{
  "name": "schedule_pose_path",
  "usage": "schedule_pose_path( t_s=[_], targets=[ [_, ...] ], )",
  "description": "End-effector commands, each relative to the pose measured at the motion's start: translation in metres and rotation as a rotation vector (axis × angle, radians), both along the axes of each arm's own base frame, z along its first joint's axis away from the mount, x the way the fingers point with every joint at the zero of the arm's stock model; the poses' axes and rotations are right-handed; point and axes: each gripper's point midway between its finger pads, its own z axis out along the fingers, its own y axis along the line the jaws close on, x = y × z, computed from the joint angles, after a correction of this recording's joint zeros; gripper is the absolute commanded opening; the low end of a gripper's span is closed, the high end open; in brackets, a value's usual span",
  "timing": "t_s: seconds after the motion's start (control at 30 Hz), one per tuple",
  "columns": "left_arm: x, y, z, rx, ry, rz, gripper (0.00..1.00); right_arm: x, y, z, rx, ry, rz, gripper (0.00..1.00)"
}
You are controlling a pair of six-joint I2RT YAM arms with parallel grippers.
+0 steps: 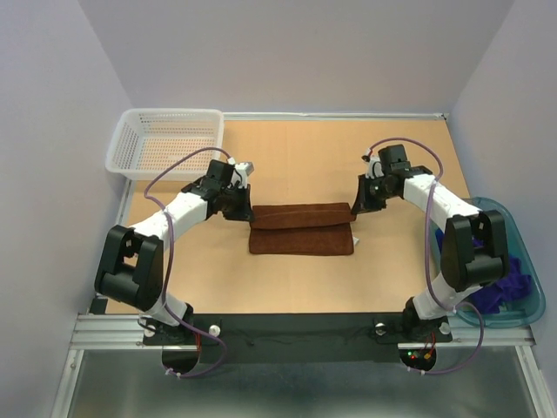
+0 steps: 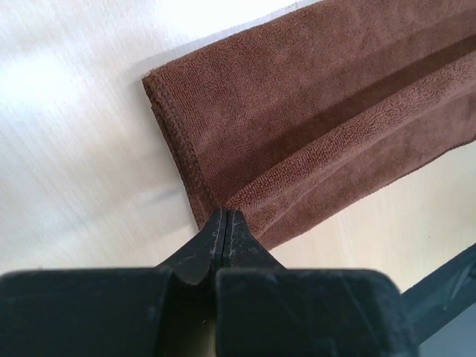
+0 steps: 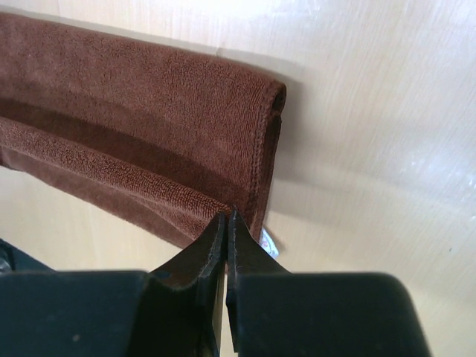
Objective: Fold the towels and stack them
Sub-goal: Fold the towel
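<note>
- A white basket [image 1: 165,141] sat at the far left corner of the counter [image 1: 296,157].
- The left gripper [image 2: 225,216] had its jaws pinched tight on the left end of the rust-brown towel [image 1: 301,237].
- That towel lay folded lengthwise at mid-counter, between the two arms.
- The right gripper [image 3: 227,216] had its jaws closed on the towel's right end.
- A purple towel [image 1: 515,277] lay bunched in a blue tub [image 1: 498,204] at the right edge.

The brown towel [image 1: 301,228] is matt, fuzzy terry cloth with a stitched hem, the table [image 1: 296,157] smooth pale wood with a faint sheen, the basket [image 1: 165,144] white plastic mesh, the bin [image 1: 509,212] glossy translucent blue plastic, the rail [image 1: 113,331] brushed metal.
</note>
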Motion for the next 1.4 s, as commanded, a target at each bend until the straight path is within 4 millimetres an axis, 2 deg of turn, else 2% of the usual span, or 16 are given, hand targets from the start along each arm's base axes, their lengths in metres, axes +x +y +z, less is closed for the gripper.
schedule_pose_path(
  t_s=[0.0,0.23,0.73,1.03,1.3,1.37],
  targets=[
    [-0.009,0.010,0.003,0.020,-0.006,0.031,0.00,-0.010,-0.002,0.009,0.017,-0.009,-0.026,0.00],
    [-0.013,0.016,-0.008,0.052,0.017,0.047,0.00,-0.028,-0.003,-0.008,0.019,0.057,-0.042,0.00],
    [-0.026,0.016,-0.031,0.075,0.110,0.049,0.00,-0.048,-0.007,-0.035,0.007,0.131,-0.086,0.01],
    [-0.033,0.015,-0.034,0.057,0.146,0.074,0.00,-0.052,-0.002,-0.037,0.038,0.141,-0.091,0.00],
    [-0.041,0.013,-0.036,0.043,0.171,0.081,0.00,-0.064,0.002,-0.044,0.054,0.171,-0.082,0.04],
    [-0.043,0.012,-0.036,0.035,0.173,0.090,0.07,-0.065,0.006,-0.040,0.073,0.165,-0.075,0.06]
  ],
)
